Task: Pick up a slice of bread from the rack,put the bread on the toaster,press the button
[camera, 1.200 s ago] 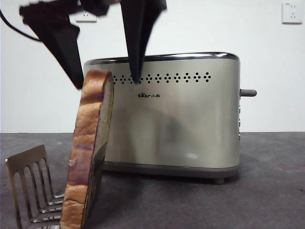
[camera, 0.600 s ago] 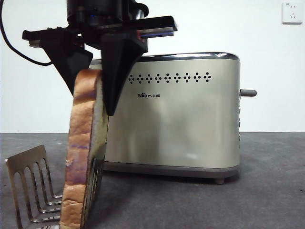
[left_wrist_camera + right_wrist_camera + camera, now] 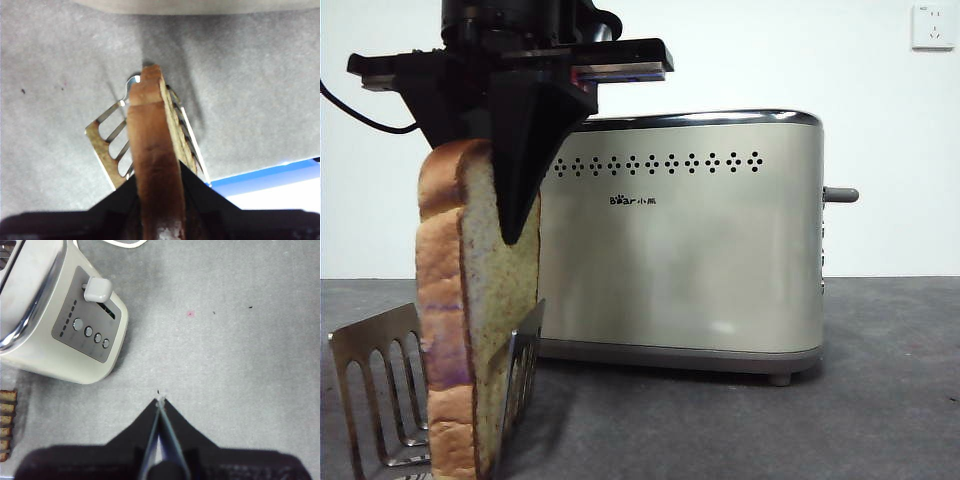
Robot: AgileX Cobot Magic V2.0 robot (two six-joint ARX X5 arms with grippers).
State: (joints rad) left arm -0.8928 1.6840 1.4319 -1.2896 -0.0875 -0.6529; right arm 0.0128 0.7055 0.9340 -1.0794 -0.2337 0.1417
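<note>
Lighting is bright, even and diffuse. The toaster (image 3: 690, 240) shows soft glare along its chrome rim at 12 o'clock. The front view is sharp. In the left wrist view the slice of bread (image 3: 152, 165) is blurred close up, casting a faint shadow on the surface (image 3: 260, 90).

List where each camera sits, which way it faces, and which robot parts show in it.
Front view: low at table height, looking level at the toaster; the left gripper grips the slice of bread in the rack.
Left wrist view: on the left arm, looking down; its jaws clamp the bread's crust.
Right wrist view: on the right arm, looking down; the right gripper is shut above the table, near the button.
Shared: front and left wrist views show bread and rack.
</note>
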